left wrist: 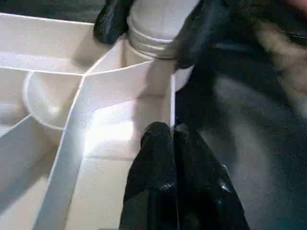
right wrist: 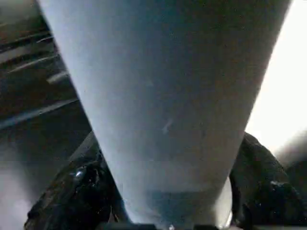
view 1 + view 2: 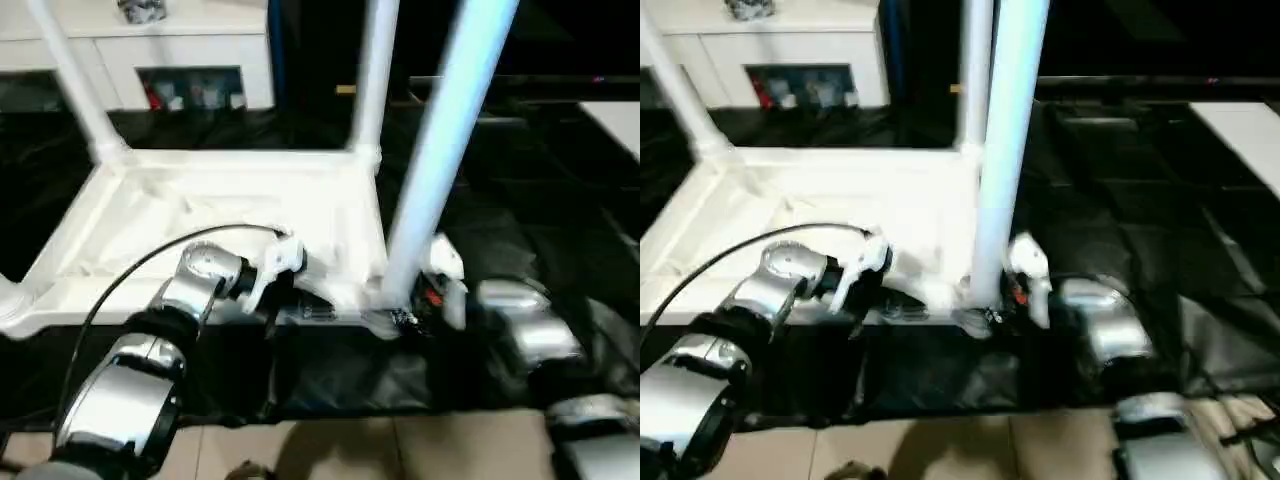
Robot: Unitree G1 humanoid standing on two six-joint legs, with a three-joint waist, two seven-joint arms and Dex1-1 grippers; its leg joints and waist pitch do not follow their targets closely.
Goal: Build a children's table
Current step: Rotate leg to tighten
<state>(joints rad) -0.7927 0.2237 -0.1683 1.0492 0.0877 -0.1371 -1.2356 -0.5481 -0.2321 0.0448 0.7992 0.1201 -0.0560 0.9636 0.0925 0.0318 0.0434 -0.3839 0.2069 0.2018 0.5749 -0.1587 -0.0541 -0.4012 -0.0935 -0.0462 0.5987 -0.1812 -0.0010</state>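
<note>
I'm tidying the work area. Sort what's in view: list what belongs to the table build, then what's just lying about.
Part of the job:
- upturned white table top
- far left leg, standing in its socket
- far right leg, standing in its socket
- near leg, gripped at its base by the right hand
- left hand, shut on the top's rim

Just lying about:
- white cabinet
- black sheet

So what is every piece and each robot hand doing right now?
Table top: upside down, ribs up.
Near-right leg: upright in its corner socket.
Two far legs: upright in their sockets.
Right gripper: fingers around the near-right leg's base.
Left gripper: shut, at the top's edge.
</note>
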